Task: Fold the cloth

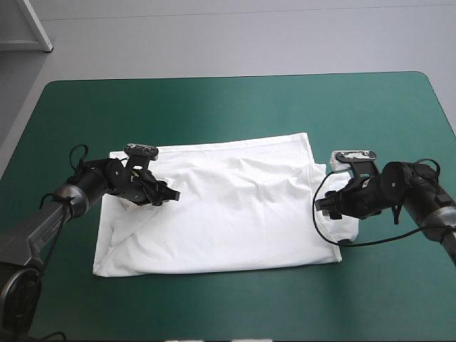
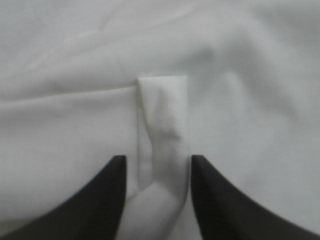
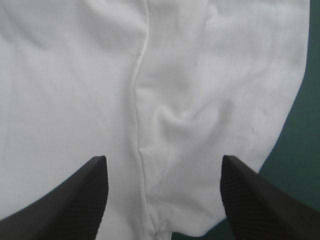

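Observation:
The white T-shirt [image 1: 235,214] lies spread flat in the middle of the teal-green table [image 1: 235,107]. My left gripper [image 1: 171,194] hovers low over the shirt's left part, where the cloth is folded inward. In the left wrist view a narrow twisted band of cloth [image 2: 165,130] fills the small gap between the black fingers of the left gripper [image 2: 157,162], which is about half open. My right gripper [image 1: 322,206] sits at the shirt's right edge. It stands open [image 3: 162,165] over the T-shirt [image 3: 65,75], a seam [image 3: 137,100] running between its fingers.
Bare teal-green cover [image 1: 399,299] surrounds the shirt on all sides, and a strip of cover [image 3: 305,150] shows beside the right gripper. The table's front edge lies a little way in front of the shirt's hem.

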